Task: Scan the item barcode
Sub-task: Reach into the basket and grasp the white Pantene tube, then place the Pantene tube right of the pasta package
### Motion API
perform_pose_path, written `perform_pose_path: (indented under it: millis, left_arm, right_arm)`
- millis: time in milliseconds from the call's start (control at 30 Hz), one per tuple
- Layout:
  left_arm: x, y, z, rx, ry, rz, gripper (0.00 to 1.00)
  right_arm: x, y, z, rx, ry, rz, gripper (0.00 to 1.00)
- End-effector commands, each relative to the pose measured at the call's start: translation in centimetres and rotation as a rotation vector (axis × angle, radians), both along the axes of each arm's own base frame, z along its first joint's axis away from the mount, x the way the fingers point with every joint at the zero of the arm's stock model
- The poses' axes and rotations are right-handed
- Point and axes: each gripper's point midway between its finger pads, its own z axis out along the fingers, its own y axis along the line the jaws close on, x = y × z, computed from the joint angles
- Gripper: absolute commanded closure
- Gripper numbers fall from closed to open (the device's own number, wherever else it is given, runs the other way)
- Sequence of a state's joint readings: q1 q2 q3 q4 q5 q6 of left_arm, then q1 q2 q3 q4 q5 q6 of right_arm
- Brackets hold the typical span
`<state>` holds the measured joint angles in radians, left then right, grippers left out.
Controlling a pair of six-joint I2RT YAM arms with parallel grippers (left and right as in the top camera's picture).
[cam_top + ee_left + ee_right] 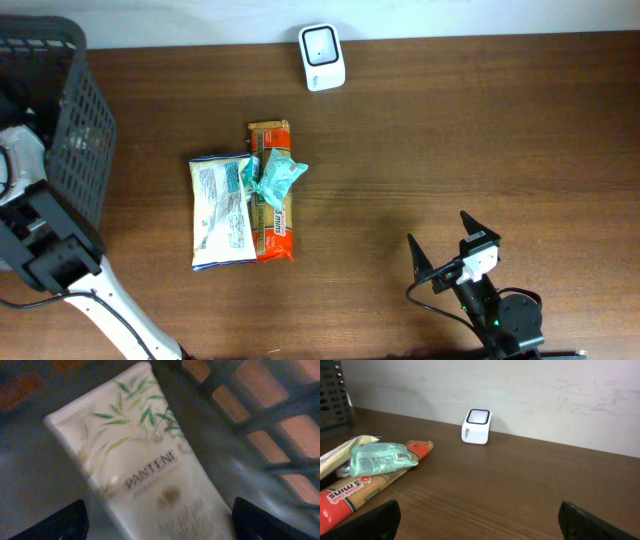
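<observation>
Pantene tube (150, 475) lies right under your left gripper (160, 527): smooth cream plastic, flat crimped end, leaf print, inside dark lattice basket (280, 420). Basket walls close around. Jaws wide, straddling tube, gripping nothing. Your right gripper (438, 227) spread fully, empty, above wood table (480, 120), well apart from rounded white scanner (322, 57).

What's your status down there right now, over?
Left gripper open, straddling white tube inside basket. Right gripper open, empty. Scanner unobstructed; packets mid-table.
</observation>
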<state>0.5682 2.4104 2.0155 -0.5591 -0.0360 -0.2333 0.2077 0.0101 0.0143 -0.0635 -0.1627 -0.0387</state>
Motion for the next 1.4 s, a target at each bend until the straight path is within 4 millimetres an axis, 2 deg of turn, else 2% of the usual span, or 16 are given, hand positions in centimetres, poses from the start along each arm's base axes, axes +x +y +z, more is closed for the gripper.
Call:
perform_pose_path:
  millis: [0, 33, 167, 233, 300, 367, 467, 533, 567, 633, 733, 867, 933, 1067, 1267, 1367]
  left_arm:
    - [-1.2, -0.7, -3.0, -0.041, 0.071, 0.003, 0.16]
    - [-1.3, -0.8, -3.1, -0.046, 0.079, 0.003, 0.22]
    - [-1.5, -0.9, -3.0, -0.052, 0.088, 0.003, 0.94]
    - [-1.0, -0.7, 0.3, -0.034, 0.06, 0.002, 1.0]
    - [-0.7, -0.4, 7.4, 0.011, -0.01, 0.003, 1.0]
    - [-1.5, -1.0, 16.9, 0.078, -0.112, -0.001, 1.0]
    - [-6.4, -4.3, 29.5, 0.159, -0.242, -0.005, 1.0]
    - [-10.0, -8.3, 35.8, 0.163, -0.342, -0.062, 1.0]
    - [-10.8, -9.9, 37.3, 0.173, -0.362, -0.107, 1.0]
    - [-12.3, -16.4, 39.8, 0.159, -0.394, -0.271, 1.0]
    - [-11.8, -24.9, 37.4, 0.045, -0.301, -0.47, 1.0]
    - [-11.4, -36.0, 31.3, -0.063, -0.115, -0.74, 1.0]
    - [-11.6, -39.3, 27.7, -0.098, -0.027, -0.818, 1.0]
    - [-11.5, -46.1, 17.4, -0.187, 0.101, -0.886, 1.0]
    - [-12.2, -53.5, 9.3, -0.193, 0.046, -1.03, 1.0]
    - [-13.4, -54.6, 6.9, -0.198, 0.079, -1.048, 1.0]
  right_arm:
    - [-0.1, 0.2, -0.3, -0.006, 0.0, 0.011, 0.01]
    - [-0.1, 0.2, -0.3, -0.006, 0.0, 0.011, 0.01]
    - [-0.1, 0.2, -0.3, -0.006, 0.0, 0.011, 0.01]
    - [-0.1, 0.2, -0.3, -0.006, 0.0, 0.011, 0.01]
    - [-0.1, 0.2, -0.3, -0.007, 0.001, 0.011, 0.01]
    - [-0.1, 0.2, -0.3, -0.006, 0.0, 0.011, 0.01]
    - [-0.1, 0.2, -0.3, -0.006, 0.0, 0.011, 0.01]
    - [-0.1, 0.2, -0.3, -0.006, 0.0, 0.011, 0.01]
    - [-0.1, 0.2, -0.3, -0.007, 0.001, 0.011, 0.01]
    - [-0.1, 0.2, -0.3, -0.006, 0.0, 0.011, 0.01]
    - [-0.1, 0.2, -0.3, -0.006, 0.0, 0.011, 0.01]
    - [-0.1, 0.2, -0.3, -0.006, 0.0, 0.011, 0.01]
    - [-0.1, 0.2, -0.3, -0.006, 0.0, 0.011, 0.01]
    - [-0.1, 0.2, -0.3, -0.006, 0.0, 0.011, 0.01]
    - [-0.1, 0.2, -0.3, -0.006, 0.0, 0.011, 0.01]
    - [-0.1, 0.2, -0.3, -0.006, 0.0, 0.011, 0.01]
